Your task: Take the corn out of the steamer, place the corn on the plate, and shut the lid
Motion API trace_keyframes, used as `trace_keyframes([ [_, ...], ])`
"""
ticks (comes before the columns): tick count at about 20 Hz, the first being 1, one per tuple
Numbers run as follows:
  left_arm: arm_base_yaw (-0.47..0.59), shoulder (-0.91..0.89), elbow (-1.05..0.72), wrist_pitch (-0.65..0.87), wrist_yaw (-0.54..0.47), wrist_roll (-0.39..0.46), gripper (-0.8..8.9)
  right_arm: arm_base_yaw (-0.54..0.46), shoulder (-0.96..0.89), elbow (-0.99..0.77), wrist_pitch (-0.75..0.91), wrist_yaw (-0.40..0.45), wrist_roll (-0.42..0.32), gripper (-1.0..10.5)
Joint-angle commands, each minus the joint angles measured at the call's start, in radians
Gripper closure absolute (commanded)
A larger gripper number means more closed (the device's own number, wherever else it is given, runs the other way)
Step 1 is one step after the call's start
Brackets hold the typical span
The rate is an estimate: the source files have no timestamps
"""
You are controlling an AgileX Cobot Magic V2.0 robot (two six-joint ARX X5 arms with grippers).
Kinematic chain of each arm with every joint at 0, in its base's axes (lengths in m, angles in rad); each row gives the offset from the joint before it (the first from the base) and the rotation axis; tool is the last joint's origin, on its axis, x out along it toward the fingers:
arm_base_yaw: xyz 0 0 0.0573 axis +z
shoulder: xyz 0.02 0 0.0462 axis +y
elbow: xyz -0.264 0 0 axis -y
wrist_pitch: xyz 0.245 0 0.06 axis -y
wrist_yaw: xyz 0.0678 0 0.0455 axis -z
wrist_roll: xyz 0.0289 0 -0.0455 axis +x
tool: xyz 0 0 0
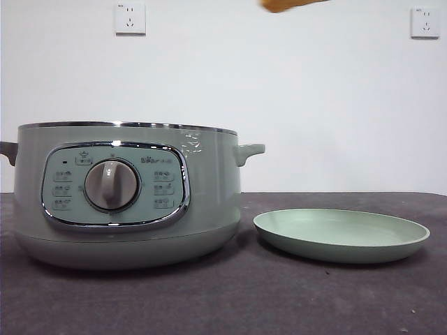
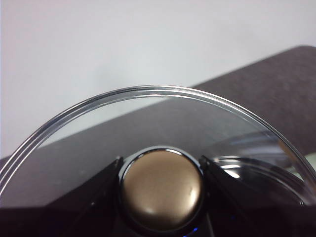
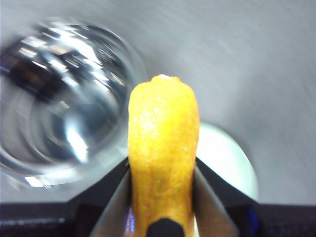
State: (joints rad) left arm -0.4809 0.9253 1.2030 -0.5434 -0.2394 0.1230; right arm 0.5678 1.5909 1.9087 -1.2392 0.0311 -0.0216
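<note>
The corn (image 3: 163,153) is clamped between the jaws of the right gripper (image 3: 162,197); in the front view its orange tip pokes in at the top edge, right of centre. The left gripper (image 2: 161,190) clasps the knob (image 2: 162,190) of the glass lid (image 2: 148,123). The uncovered steamer (image 1: 126,195) fills the left half, with the bare plate (image 1: 341,237) at lower right.

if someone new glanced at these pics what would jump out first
Probably the big sage-green steamer, open on the table's left with no lid on it, beside the empty plate on its right. Next, the bright yellow corn clamped in the right gripper, held high above the table over the plate. The left gripper grips the glass lid by its knob, up in the air.
</note>
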Motion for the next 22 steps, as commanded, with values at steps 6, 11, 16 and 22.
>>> trace_keyframes([
  [6,-0.002,0.029,0.016,0.078,0.069,-0.046,8.22,-0.144,0.02,-0.293,0.079,-0.002,0.035,9.6],
  [11,-0.002,0.029,0.016,0.079,0.086,-0.049,8.22,-0.14,0.022,-0.66,0.503,-0.003,0.08,9.6],
  [16,-0.002,0.029,0.016,0.078,0.086,-0.049,8.22,-0.143,0.073,-0.831,0.736,-0.003,0.101,9.6],
  [22,-0.002,0.029,0.016,0.078,0.086,-0.049,8.22,-0.143,0.189,-0.831,0.767,-0.001,0.1,8.9],
])
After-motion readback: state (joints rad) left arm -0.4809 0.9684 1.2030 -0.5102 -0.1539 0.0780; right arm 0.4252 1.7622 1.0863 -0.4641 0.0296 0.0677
